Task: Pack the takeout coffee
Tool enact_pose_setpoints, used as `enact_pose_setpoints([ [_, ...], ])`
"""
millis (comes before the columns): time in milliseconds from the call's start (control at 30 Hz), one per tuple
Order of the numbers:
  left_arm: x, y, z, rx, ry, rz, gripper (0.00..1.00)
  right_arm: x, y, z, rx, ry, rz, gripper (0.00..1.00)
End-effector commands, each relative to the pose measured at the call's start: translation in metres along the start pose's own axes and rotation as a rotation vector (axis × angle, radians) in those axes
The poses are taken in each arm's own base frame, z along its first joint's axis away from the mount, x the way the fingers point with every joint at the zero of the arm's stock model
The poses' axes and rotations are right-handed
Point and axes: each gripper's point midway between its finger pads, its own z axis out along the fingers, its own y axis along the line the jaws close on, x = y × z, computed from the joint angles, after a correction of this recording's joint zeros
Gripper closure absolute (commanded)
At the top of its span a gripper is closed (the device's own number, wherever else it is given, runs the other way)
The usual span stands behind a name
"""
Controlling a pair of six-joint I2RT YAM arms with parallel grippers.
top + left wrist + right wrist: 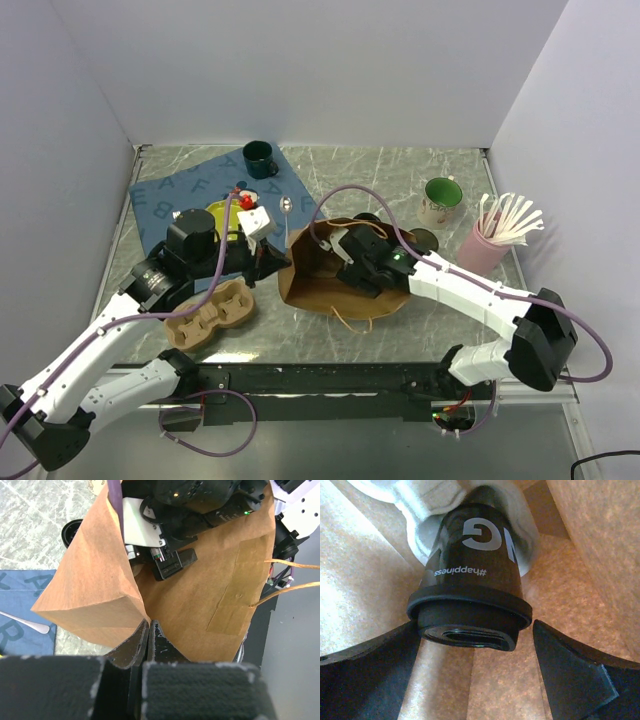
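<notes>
The takeout coffee [470, 575], a dark cup with white lettering and a black lid [470, 622], lies on its side inside the brown paper bag [335, 292], lid toward the right wrist camera. My right gripper [475, 630] is in the bag's mouth and stands open. Its left finger is against the lid's rim, while the right finger [570, 670] is a little apart from it. Something white and crumpled [415, 515] lies behind the cup. My left gripper [149, 624] is shut on the bag's edge [100, 605], holding the mouth up. The top view does not show the cup.
A cardboard cup carrier [210, 315] lies near the left arm. On the blue mat [190, 190] are a dark green mug [259, 157], a spoon [287, 206] and a yellow-green plate [222, 214]. A white mug [441, 200] and a pink holder of stirrers [485, 245] stand on the right.
</notes>
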Motion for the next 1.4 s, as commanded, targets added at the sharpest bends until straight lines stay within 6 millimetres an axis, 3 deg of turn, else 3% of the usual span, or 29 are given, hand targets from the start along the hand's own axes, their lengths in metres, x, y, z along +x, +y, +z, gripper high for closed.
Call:
enact_pose_setpoints([
  [0, -0.014, -0.015, -0.004, 0.056, -0.013, -0.024, 0.99, 0.006, -0.015, -0.019, 0.028, -0.009, 0.075, 0.00],
  [700, -0.024, -0.014, 0.002, 0.062, 0.012, -0.102, 0.99, -0.002, -0.005, -0.033, -0.073, -0.052, 0.073, 0.00],
  [1367, -0.021, -0.014, 0.003, 0.057, 0.025, -0.126, 0.99, -0.019, -0.014, -0.045, -0.075, -0.096, 0.092, 0.00],
])
